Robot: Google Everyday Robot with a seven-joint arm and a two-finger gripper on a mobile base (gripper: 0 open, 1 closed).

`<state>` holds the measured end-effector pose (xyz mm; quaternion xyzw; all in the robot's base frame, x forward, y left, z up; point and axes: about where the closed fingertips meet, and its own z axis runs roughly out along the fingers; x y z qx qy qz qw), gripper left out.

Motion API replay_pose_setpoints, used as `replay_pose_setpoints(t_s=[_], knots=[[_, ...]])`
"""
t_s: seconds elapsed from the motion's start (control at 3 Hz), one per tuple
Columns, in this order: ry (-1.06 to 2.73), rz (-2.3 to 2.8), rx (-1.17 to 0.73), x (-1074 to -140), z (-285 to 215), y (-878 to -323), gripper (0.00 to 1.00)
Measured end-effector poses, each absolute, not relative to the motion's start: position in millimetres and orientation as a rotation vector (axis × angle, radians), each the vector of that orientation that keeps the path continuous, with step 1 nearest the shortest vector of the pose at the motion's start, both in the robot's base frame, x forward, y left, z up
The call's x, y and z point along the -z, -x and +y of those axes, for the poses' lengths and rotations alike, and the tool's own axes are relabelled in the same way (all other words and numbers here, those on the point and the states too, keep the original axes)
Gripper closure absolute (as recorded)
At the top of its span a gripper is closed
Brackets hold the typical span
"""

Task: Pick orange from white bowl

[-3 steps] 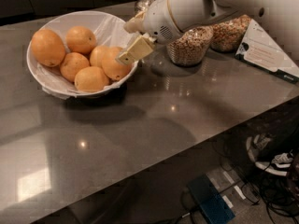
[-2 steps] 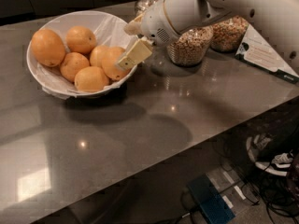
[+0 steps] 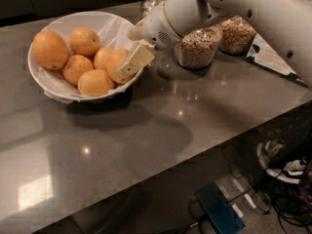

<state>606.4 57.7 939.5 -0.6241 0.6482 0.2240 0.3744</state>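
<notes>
The white bowl (image 3: pixel 53 84), lined with crinkled film, sits at the table's back left and holds several oranges. The rightmost orange (image 3: pixel 115 62) lies against the bowl's right rim. My gripper (image 3: pixel 132 48) reaches in over that rim from the right on a white arm (image 3: pixel 234 4). It is open. Its near cream finger (image 3: pixel 136 60) lies against the front right side of that orange, and the far fingertip (image 3: pixel 133 33) shows just behind it. Part of the orange is hidden by the near finger.
Two glass jars of cereal (image 3: pixel 197 48) (image 3: pixel 237 34) stand right of the bowl, behind the arm. A printed card (image 3: pixel 270 60) lies at the back right. The grey table (image 3: pixel 161 126) ends in an edge at the lower right, with cables and a blue box (image 3: pixel 219 211) on the floor.
My gripper has edged a little left and down, further over the bowl's rim and closer onto the rightmost orange. The bowl and oranges have not moved.
</notes>
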Motion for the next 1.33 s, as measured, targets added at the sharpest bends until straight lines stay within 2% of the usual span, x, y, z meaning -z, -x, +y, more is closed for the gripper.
replay_pose_setpoints(t_s=[1.33], knots=[[1.638,1.741,-0.613,-907,74,-613,0.26]])
